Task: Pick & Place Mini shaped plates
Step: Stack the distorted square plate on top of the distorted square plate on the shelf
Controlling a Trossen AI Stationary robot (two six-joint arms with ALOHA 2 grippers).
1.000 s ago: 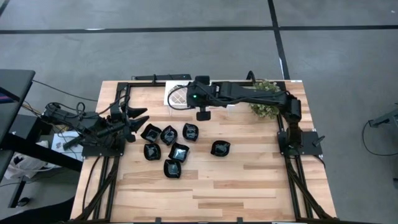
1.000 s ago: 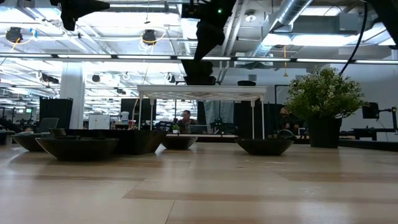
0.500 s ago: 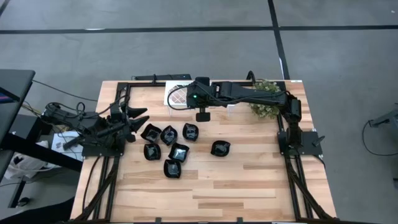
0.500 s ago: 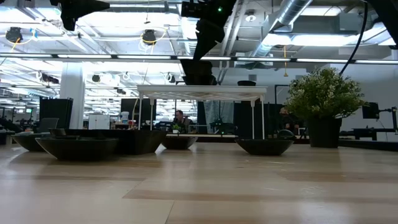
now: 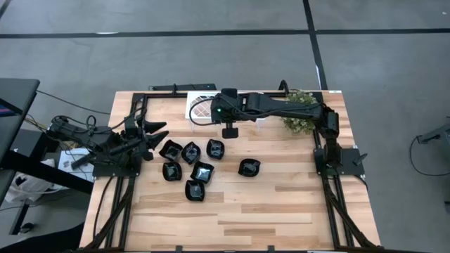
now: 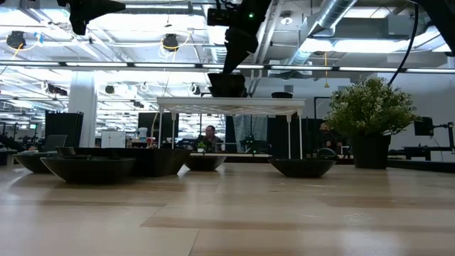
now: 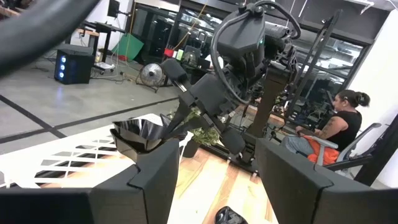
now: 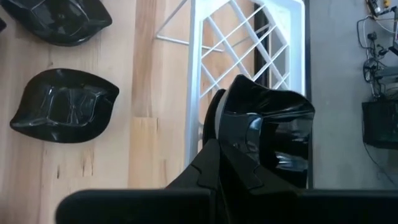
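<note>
Several glossy black mini shaped plates (image 5: 202,171) lie flat on the wooden table, in a cluster left of its middle, with one (image 5: 249,167) apart to the right. My right gripper (image 5: 228,125) reaches in from the table's right and is shut on one more plate (image 8: 267,134). It holds this plate above the near edge of the white lattice tray (image 5: 199,109). In the low view that plate (image 6: 227,85) hangs just over the tray (image 6: 231,105). My left gripper (image 5: 153,132) waits open at the table's left edge. My right gripper pinches the squarish plate by its rim (image 8: 227,121), with the fingers (image 8: 214,165) coming from above and slanting down. The left wrist view shows the plate (image 7: 138,134) down close to the tray's top, tilted, its hollow facing partly up.
A green plant (image 5: 301,112) stands at the far right corner, close to the right arm. The tray stands on thin legs at the far edge. The near half of the table (image 5: 281,218) is bare wood. A person (image 7: 336,124) sits beyond the table.
My right gripper has stayed over the tray's near edge with the plate, which now sits slightly lower, close to the tray top in the low view. The plates on the table have not moved.
</note>
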